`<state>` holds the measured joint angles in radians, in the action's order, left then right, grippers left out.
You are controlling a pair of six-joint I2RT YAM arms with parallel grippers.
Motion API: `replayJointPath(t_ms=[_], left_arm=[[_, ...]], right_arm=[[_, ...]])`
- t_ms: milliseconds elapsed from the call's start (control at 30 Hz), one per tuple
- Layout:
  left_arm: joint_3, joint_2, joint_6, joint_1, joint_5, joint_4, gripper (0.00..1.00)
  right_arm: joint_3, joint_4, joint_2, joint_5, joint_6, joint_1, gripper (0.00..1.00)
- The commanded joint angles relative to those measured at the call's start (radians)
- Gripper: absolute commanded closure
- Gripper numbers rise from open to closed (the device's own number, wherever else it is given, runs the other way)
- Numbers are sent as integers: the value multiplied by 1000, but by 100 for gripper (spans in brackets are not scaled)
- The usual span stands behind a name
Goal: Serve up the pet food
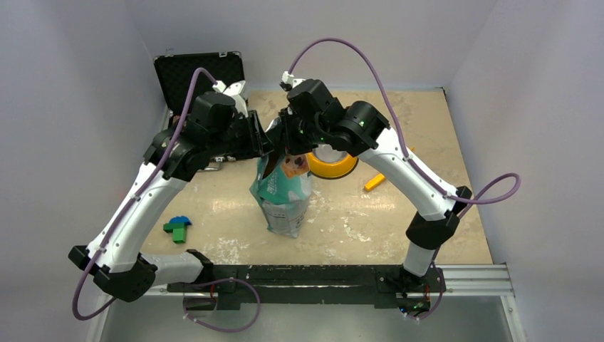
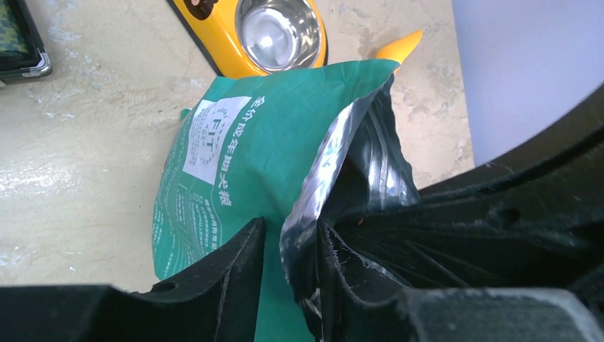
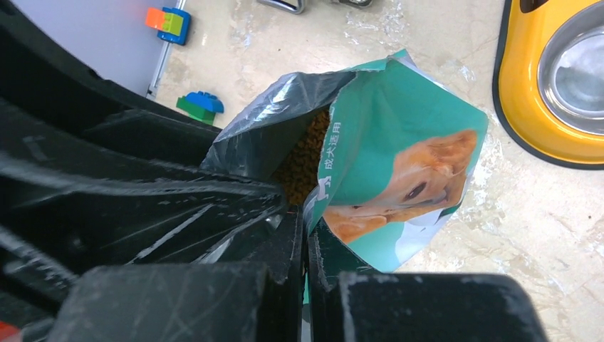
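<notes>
The teal-green pouch (image 1: 285, 196) with the golden dog's face stands upright at the table's middle, its top open. Brown kibble (image 3: 303, 160) shows inside its mouth in the right wrist view. My right gripper (image 1: 290, 142) (image 3: 308, 217) is shut on the pouch's right lip (image 3: 399, 142). My left gripper (image 1: 265, 144) (image 2: 290, 228) straddles the left lip (image 2: 242, 157). Its jaws stand a little apart, and the silver foil edge (image 2: 313, 192) leans on one finger. The yellow bowl with a steel insert (image 1: 333, 162) (image 2: 278, 35) (image 3: 570, 71) stands just behind and right of the pouch.
An open black case (image 1: 196, 71) lies at the back left. Green and blue blocks (image 1: 176, 228) (image 3: 199, 107) lie at the front left. An orange piece (image 1: 375, 182) lies right of the bowl. Another orange and green block (image 3: 167, 20) sits by the wall.
</notes>
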<state>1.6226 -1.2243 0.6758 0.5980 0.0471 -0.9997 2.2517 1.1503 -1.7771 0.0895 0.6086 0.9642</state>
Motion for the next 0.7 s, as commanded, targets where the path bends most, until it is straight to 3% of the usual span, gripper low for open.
replayJointPath(t_ms=[0, 167, 400, 533, 667], left_arm=[[80, -50, -93, 6, -88, -66, 67], [219, -54, -180, 5, -274, -169, 100], [415, 41, -300, 0, -693, -307, 100], [504, 65, -333, -5, -757, -352, 100], [529, 58, -302, -6, -696, -396, 100]], right_arm=[[8, -147, 93, -43, -16, 24, 100], [-13, -162, 90, -29, -37, 24, 100], [141, -302, -35, -175, -114, 38, 100], [247, -431, -108, -360, -59, 61, 100], [97, -571, -40, -463, 9, 58, 100]])
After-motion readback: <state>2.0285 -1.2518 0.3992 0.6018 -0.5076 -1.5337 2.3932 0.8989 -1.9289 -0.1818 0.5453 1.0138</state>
